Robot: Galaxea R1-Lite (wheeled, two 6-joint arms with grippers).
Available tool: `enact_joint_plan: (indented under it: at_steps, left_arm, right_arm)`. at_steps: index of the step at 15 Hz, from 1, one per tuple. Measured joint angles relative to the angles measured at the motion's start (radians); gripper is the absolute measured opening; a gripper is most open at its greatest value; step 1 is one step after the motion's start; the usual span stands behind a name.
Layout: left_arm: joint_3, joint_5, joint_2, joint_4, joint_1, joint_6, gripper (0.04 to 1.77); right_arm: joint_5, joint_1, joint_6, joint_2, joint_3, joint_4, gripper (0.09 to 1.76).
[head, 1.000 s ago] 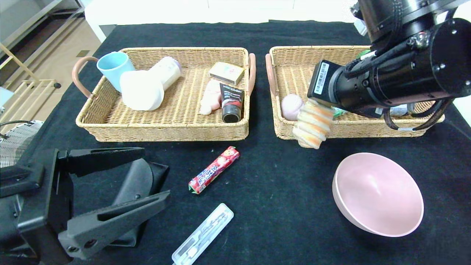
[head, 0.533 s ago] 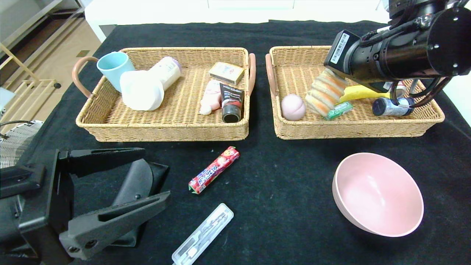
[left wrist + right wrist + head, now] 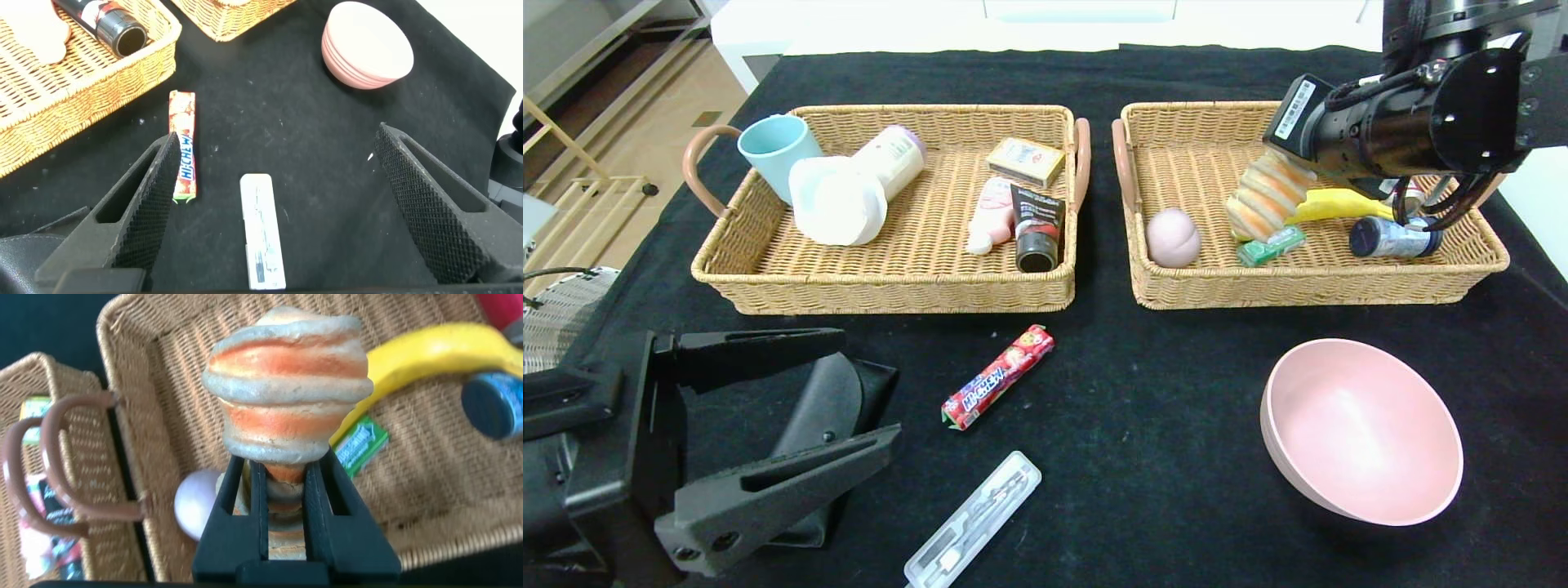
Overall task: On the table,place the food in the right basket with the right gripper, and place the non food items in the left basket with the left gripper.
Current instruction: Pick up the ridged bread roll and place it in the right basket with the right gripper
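Head view, right gripper: the right gripper (image 3: pixel 1286 167) hangs over the right basket (image 3: pixel 1307 287), pinching the bread loaf (image 3: pixel 1266 200). The loaf's lower end hangs above the basket floor, next to a banana (image 3: pixel 1339 206) and a green packet (image 3: pixel 1270 245).
Head view, left gripper: the left gripper (image 3: pixel 792 408) is parked above the near left of the table (image 3: pixel 1160 392), jaws spread wide, holding nothing.
Head view, food: the peach (image 3: pixel 1173 237) is already in the right basket. The candy pack (image 3: pixel 997 377) still lies on the cloth in front of the left basket (image 3: pixel 890 286).
Head view, non-food: the glasses case (image 3: pixel 829 412) lies just behind the left gripper. The cutlery box (image 3: pixel 974 523) and the bowl (image 3: pixel 1362 430) are still on the cloth.
Left wrist view: jaws spread, with the cutlery box (image 3: pixel 261 231) and candy pack (image 3: pixel 184 145) between them, farther off. Bowl (image 3: pixel 368 45) well apart.
Left wrist view, writing: "HI-CHEW" on the candy pack.
Right wrist view: jaws pressed on the narrow end of the loaf (image 3: pixel 286 388), which stands above the basket floor (image 3: pixel 425 498).
Risk 1: the loaf is held by 1 end only, so it may swing or slip before it is let go.
Risk 2: released at a tilt, it could topple onto the banana (image 3: pixel 433 355) or roll against the peach (image 3: pixel 196 508).
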State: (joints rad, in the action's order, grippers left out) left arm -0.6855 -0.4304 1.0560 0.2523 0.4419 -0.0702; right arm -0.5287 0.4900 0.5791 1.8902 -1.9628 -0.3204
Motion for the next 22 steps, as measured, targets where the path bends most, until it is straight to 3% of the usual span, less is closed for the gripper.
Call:
enact_joint_plan:
  at_steps: [2, 7, 11, 14, 22]
  left_arm:
    - [0.000, 0.000, 0.000, -0.001, 0.000, -0.001, 1.72]
    - [0.000, 0.000, 0.000, 0.000, 0.000, -0.001, 1.72]
    - [0.000, 0.000, 0.001, 0.000, 0.000, -0.001, 1.72]
    - [0.000, 0.000, 0.001, 0.000, 0.000, -0.001, 1.72]
    - [0.000, 0.000, 0.000, 0.002, 0.000, -0.001, 1.72]
  right_arm:
    - [0.003, -0.013, -0.035, 0.025, -0.002, 0.073, 0.35]
    - [0.003, -0.018, -0.045, 0.056, -0.001, 0.089, 0.36]
    - [0.003, -0.017, -0.060, 0.059, 0.002, 0.081, 0.91]
    - [0.002, -0.006, -0.066, 0.058, 0.003, 0.081, 1.15]
    - [0.000, 0.007, -0.066, 0.050, 0.026, 0.081, 1.51]
